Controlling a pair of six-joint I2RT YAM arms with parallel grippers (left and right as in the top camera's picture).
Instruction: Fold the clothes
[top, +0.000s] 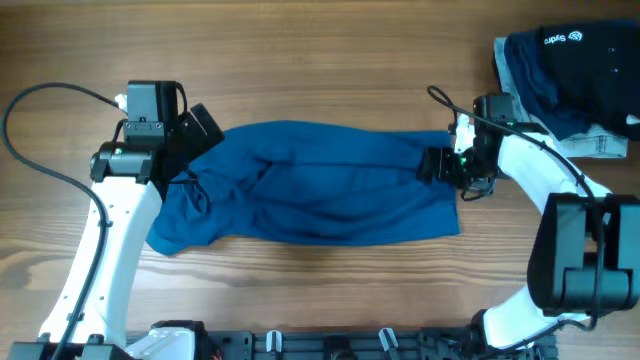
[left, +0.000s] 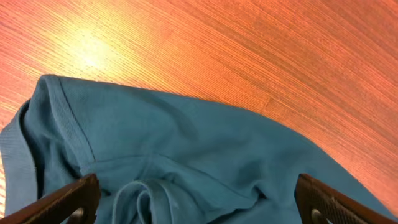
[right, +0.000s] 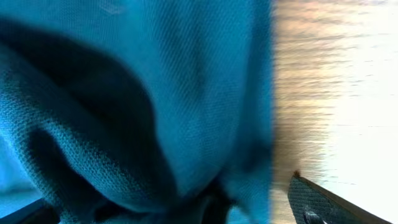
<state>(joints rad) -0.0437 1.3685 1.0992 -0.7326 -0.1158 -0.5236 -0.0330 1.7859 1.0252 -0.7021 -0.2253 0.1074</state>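
The clothes (top: 320, 185), a plain mid-blue garment, lie wrinkled in a long band across the middle of the wooden table (top: 330, 60). My left gripper (top: 197, 148) hovers over the band's left end, where a stitched hem shows in the left wrist view. Its brown fingers (left: 65, 202) stand wide apart, the gripper (left: 199, 208) open over bunched folds. At the right end my right gripper (top: 440, 165) is open too. Its dark finger (right: 317, 202) stands over bare wood beside the fabric's edge (right: 264, 124), and cloth fills the space between the jaws (right: 174, 211).
A dark navy garment with a white logo (top: 570, 55) lies at the back right corner on a pale piece (top: 600, 143). A black cable (top: 35, 150) loops at the left. A rail with fittings (top: 330, 345) runs along the front edge.
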